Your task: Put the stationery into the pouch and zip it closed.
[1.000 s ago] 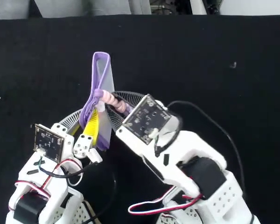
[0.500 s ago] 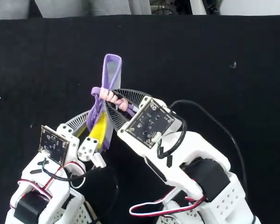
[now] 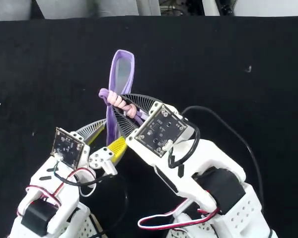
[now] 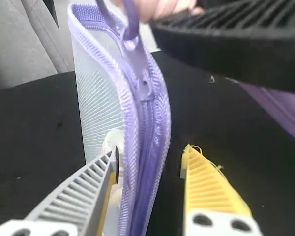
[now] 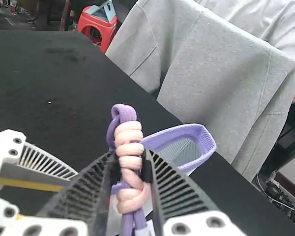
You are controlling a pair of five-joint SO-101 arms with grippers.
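1. Since the earlier frames, the top of the pouch (image 3: pixel 122 69) has drifted right, toward upper centre of the high view, and the pouch stands straighter. The left claw (image 3: pixel 113 134) has slid right beneath it.
2. Right claw (image 5: pixel 130 157): clamped on the pink braided pull cord (image 5: pixel 129 147), just left of centre in the high view. The cord leads to the zip slider (image 4: pixel 145 91).
3. Left claw: jaws apart, straddling the pouch's lower end. The grey finger (image 4: pixel 83 191) lies against the mesh. The yellow finger (image 4: pixel 206 187) shows a dark gap to the purple zip tape, so it is not gripping.
4. Pouch: upright over the black tabletop (image 3: pixel 228 59).
5. Judgement: with the lower hold slack, pulling the cord drags the whole pouch instead of running the slider. The left claw likely needs to re-grip first. Cannot tell how far the zip is closed.
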